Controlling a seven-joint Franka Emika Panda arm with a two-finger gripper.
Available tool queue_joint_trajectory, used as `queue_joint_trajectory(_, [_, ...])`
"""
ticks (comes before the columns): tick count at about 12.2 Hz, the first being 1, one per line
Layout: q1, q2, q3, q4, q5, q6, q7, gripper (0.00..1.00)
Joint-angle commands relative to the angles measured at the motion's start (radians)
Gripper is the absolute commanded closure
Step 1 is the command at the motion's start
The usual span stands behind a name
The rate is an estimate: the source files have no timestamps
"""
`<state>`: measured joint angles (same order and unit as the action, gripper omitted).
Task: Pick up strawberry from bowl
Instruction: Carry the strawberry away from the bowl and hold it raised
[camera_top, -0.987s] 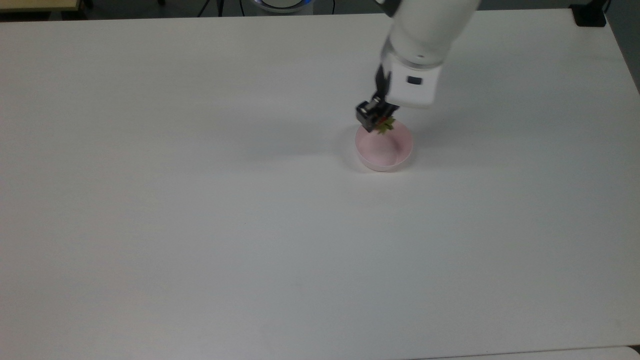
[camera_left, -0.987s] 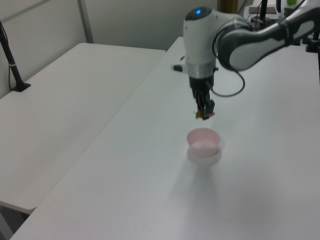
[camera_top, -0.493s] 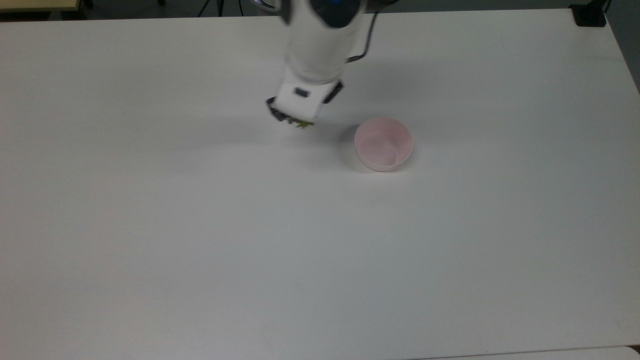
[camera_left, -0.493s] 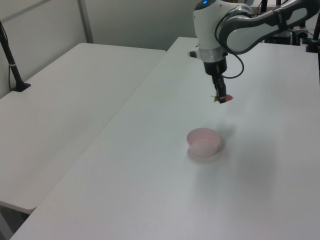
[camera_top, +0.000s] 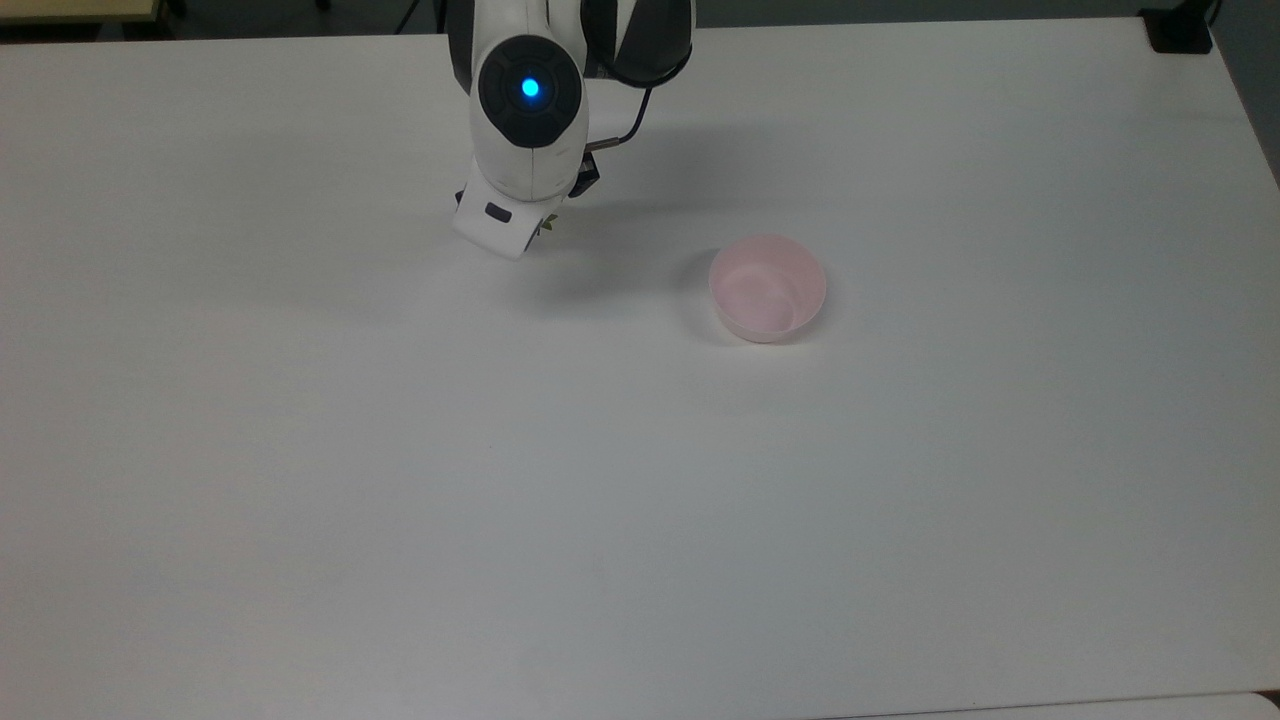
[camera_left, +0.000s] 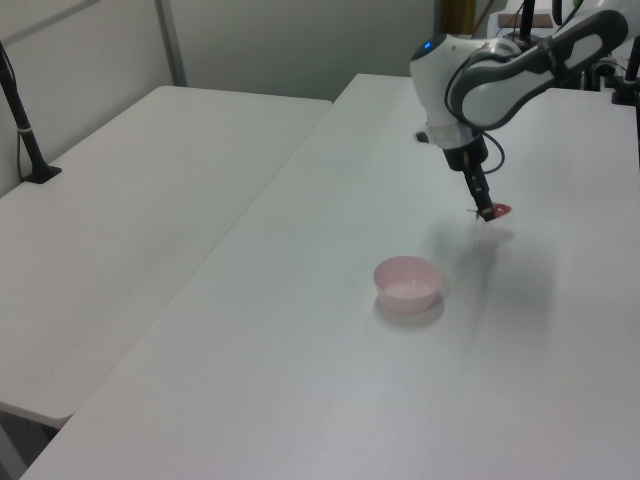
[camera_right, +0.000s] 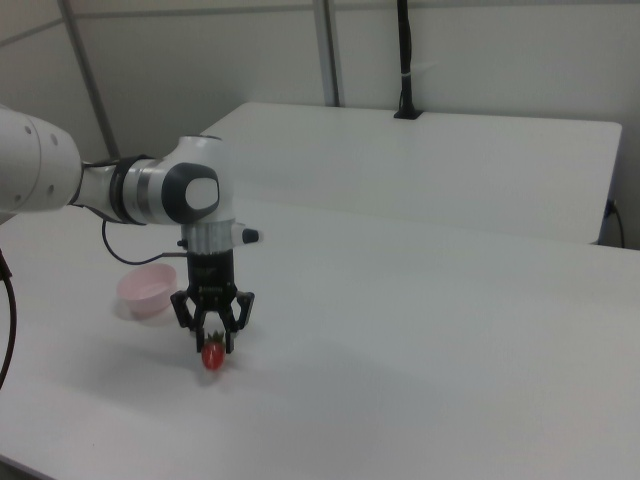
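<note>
Jaws (camera_right: 212, 345) pinch the glossy red strawberry (camera_right: 212, 356) low over the white table (camera_right: 420, 330), apart from the smooth round pink bowl (camera_right: 148, 290).

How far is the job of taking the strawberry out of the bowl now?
Done: the bowl is empty. In hand: the gripper holds the strawberry, low over the table, away from the bowl. Left: nothing of the pickup itself, it seems.

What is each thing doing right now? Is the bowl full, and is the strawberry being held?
strawberry: gripped by the tool, held away from the bowl, low over the table.
bowl: upright on the table, nothing in it.
tool: shut on the strawberry, pointing down.
table: bare white top, the bowl resting on it.
</note>
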<state>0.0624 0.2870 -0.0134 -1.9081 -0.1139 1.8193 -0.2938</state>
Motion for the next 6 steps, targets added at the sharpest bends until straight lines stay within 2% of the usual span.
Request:
queue_joint_trajectory(1, [0.01,-0.035,0.0,-0.074,0.011,0.006,0.007,0.4])
queue_joint_trajectory(3, [0.008,-0.049,-0.002,-0.062,0.014,-0.003,0.018,0.09])
queue_joint_trajectory(4, [0.01,-0.087,0.0,-0.04,0.014,-0.002,0.05,0.0])
queue_joint_trajectory(6, [0.011,-0.168,0.006,0.08,0.01,-0.005,0.196,0.0])
